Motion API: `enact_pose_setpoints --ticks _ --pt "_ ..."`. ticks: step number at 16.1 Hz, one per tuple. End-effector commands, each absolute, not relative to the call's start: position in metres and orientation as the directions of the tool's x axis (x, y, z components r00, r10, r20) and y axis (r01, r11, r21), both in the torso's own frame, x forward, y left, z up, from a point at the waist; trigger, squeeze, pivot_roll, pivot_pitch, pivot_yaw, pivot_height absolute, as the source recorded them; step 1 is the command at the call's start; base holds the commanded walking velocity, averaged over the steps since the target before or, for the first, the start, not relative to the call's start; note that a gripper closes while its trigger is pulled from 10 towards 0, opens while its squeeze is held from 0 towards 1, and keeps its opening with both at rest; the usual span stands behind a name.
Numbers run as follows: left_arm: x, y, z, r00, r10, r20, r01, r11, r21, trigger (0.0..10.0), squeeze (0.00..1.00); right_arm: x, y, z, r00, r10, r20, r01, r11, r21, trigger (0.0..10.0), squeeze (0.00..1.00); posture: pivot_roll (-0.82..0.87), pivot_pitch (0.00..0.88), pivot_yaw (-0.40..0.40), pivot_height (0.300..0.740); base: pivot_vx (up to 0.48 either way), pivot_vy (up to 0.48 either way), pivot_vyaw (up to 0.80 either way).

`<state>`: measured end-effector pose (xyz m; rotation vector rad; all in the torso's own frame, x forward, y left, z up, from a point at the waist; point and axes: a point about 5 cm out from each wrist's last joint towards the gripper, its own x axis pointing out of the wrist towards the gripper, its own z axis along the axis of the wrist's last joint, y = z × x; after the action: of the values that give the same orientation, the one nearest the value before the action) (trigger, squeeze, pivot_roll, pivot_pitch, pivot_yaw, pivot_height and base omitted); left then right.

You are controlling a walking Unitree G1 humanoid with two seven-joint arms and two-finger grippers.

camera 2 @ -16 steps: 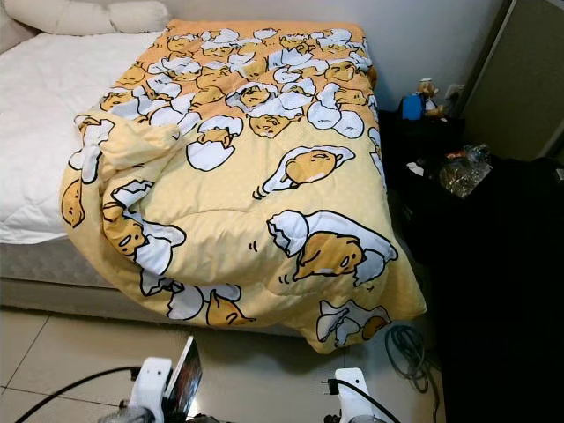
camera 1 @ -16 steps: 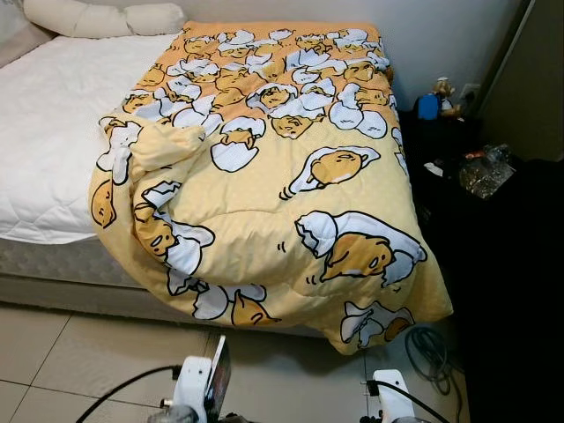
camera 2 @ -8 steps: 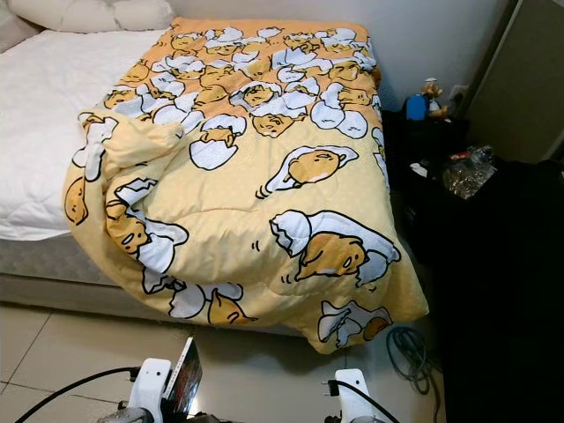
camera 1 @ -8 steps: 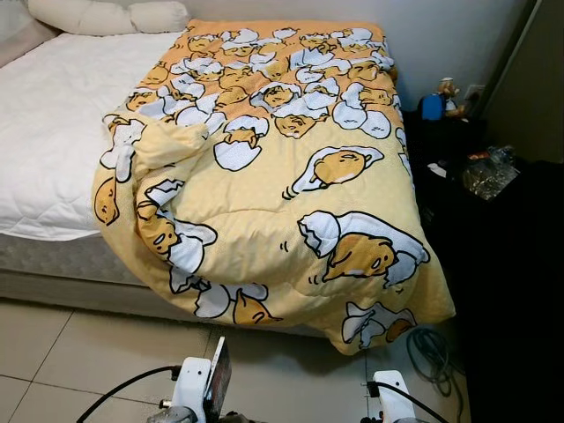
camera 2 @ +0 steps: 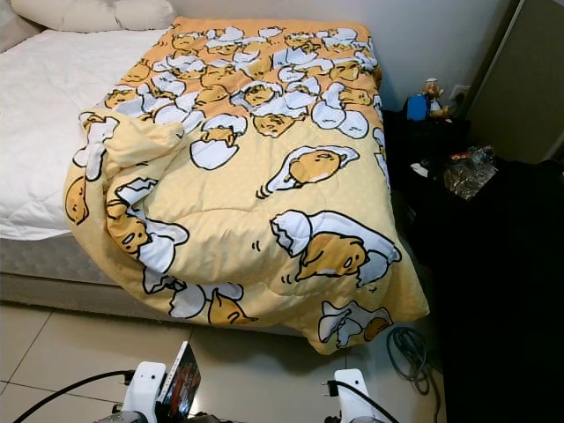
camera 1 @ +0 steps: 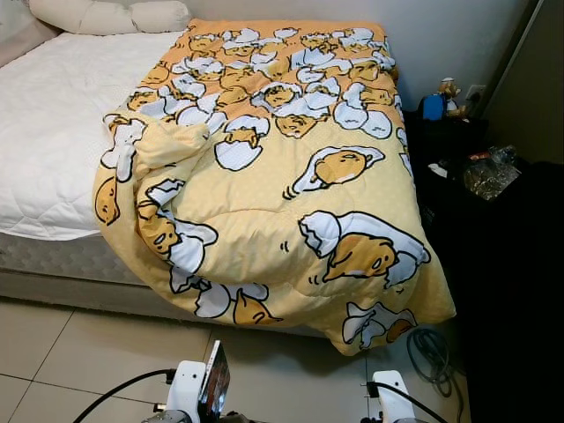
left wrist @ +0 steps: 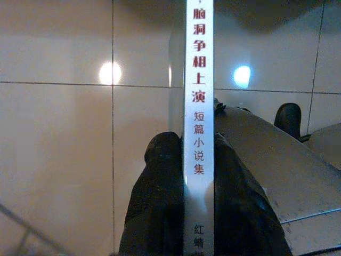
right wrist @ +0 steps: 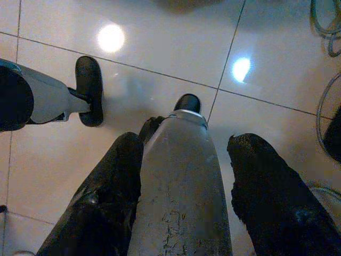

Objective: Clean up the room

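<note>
Bedding dominates what lies ahead: a yellow quilted comforter printed with egg-yolk cartoon characters (camera 1: 282, 167) lies bunched across the right half of a white quilted mattress (camera 1: 53, 123), its lower corner spilling off the bed's foot toward the pale tiled floor (camera 1: 53, 352). Two cream pillows (camera 1: 106, 16) rest at the head. To the right stands a dark side table (camera 1: 458, 132) carrying a blue object and a small figurine, with crumpled clear plastic (camera 1: 487, 174) on a black surface just beside it, and a coil of grey cable (camera 2: 407, 348) lies on the tiles near the hanging corner.

Low at the left, the left gripper (left wrist: 198, 176) is clamped on a thin white-spined paperback book with red Chinese lettering (left wrist: 198, 106); one black finger presses each cover, with the spine facing the wrist camera. The book hangs over the tiles, close to the robot's own legs. The right gripper (right wrist: 184, 176) holds nothing, its fingers spread apart above the robot's grey leg and the floor.

The book is probably light and stiff, and its glossy cover could slip, so the hold across both covers near the spine looks sound. The comforter would handle quite differently: soft, bulky and floppy. It is best pinched at a corner or along a hem, likely needing both grippers once the book is set down somewhere.
</note>
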<state>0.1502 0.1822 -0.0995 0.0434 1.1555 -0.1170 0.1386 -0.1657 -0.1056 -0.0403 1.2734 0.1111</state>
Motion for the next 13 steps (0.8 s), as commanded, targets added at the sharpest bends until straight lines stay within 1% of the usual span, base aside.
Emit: enact_pose_setpoints --ticks 1,3,4,5,6,8,9,12,13 --pt "0.153 0.184 -0.098 0.411 -0.069 -0.909 0.116 0.993 -0.022 10.0 0.0 0.133 -0.166 -0.108 0.267 0.06 -0.962 -0.093 0.995 0.036 10.0 0.0 -0.02 0.0 0.057 0.74 0.0 0.0 0.0" --pt "0.153 0.183 -0.098 0.413 -0.071 -0.908 0.116 0.993 -0.025 10.0 0.0 0.133 -0.165 -0.107 0.268 0.059 -0.962 -0.097 0.995 0.034 10.0 0.0 -0.02 0.0 0.057 0.74 0.0 0.0 0.0" --pt "0.165 0.177 -0.093 0.486 -0.11 -0.867 0.104 0.992 -0.068 10.0 0.0 0.14 -0.164 -0.105 0.314 0.074 -0.947 -0.104 0.994 0.044 10.0 0.0 -0.02 0.0 0.053 0.74 0.0 0.0 0.0" --pt "0.17 0.174 -0.09 0.527 -0.138 -0.838 0.084 0.99 -0.11 10.0 0.0 0.146 -0.163 -0.103 0.35 0.086 -0.933 -0.098 0.994 0.055 10.0 0.0 -0.02 0.0 0.052 0.74 0.0 0.0 0.0" --pt "0.169 0.175 -0.09 0.532 -0.149 -0.834 0.097 0.989 -0.114 10.0 0.0 0.151 -0.163 -0.101 0.366 0.089 -0.927 -0.1 0.993 0.056 10.0 0.0 -0.01 0.0 0.051 0.74 0.0 0.0 0.0" --pt "0.167 0.181 -0.091 0.5 -0.13 -0.856 0.146 0.987 -0.065 10.0 0.0 0.157 -0.163 -0.099 0.379 0.095 -0.92 -0.115 0.992 0.055 10.0 0.0 -0.01 0.0 0.05 0.74 0.0 0.0 0.0" --pt "0.169 0.183 -0.09 0.48 -0.112 -0.87 0.177 0.984 -0.029 10.0 0.0 0.164 -0.163 -0.096 0.381 0.1 -0.919 -0.15 0.988 0.046 10.0 0.0 -0.01 0.0 0.05 0.74 0.0 0.0 0.0" --pt "0.176 0.182 -0.087 0.493 -0.128 -0.86 0.181 0.983 -0.043 10.0 0.0 0.174 -0.158 -0.092 0.396 0.119 -0.91 -0.181 0.982 0.05 10.0 0.0 -0.02 0.0 0.052 0.74 0.0 0.0 0.0" --pt "0.176 0.178 -0.087 0.491 -0.139 -0.86 0.186 0.981 -0.052 10.0 0.0 0.175 -0.156 -0.092 0.386 0.106 -0.917 -0.22 0.975 0.02 10.0 0.0 -0.02 0.0 0.05 0.74 0.0 0.0 0.0"
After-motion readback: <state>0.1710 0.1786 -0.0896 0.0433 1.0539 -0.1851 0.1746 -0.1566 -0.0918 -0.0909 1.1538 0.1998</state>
